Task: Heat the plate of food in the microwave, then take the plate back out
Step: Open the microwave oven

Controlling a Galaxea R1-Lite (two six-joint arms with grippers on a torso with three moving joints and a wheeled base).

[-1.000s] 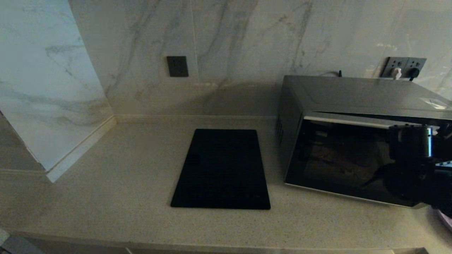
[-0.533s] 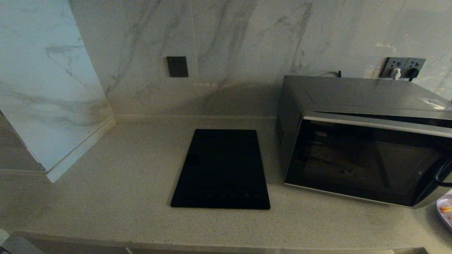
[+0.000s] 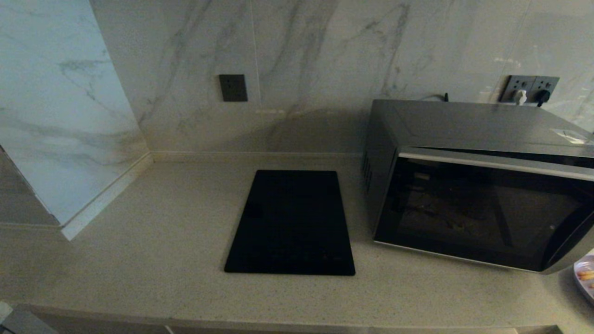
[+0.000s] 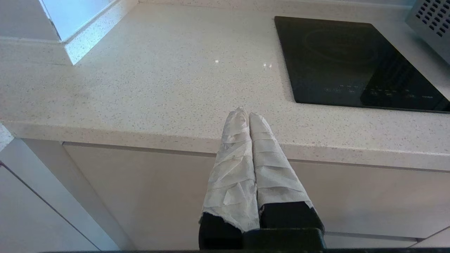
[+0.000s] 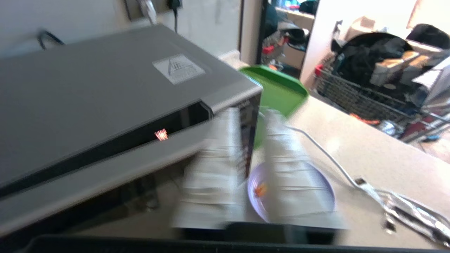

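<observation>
The microwave [image 3: 468, 185] door stands ajar; the plate of food [image 5: 291, 191] sits at its four o'clock. Right gripper [image 5: 251, 116] released above it; left gripper [image 4: 246, 114] clenched, parked.

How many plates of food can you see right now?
1: the plate of food lies on the counter beside the microwave, in front of the green tray. Others may be hidden.
</observation>
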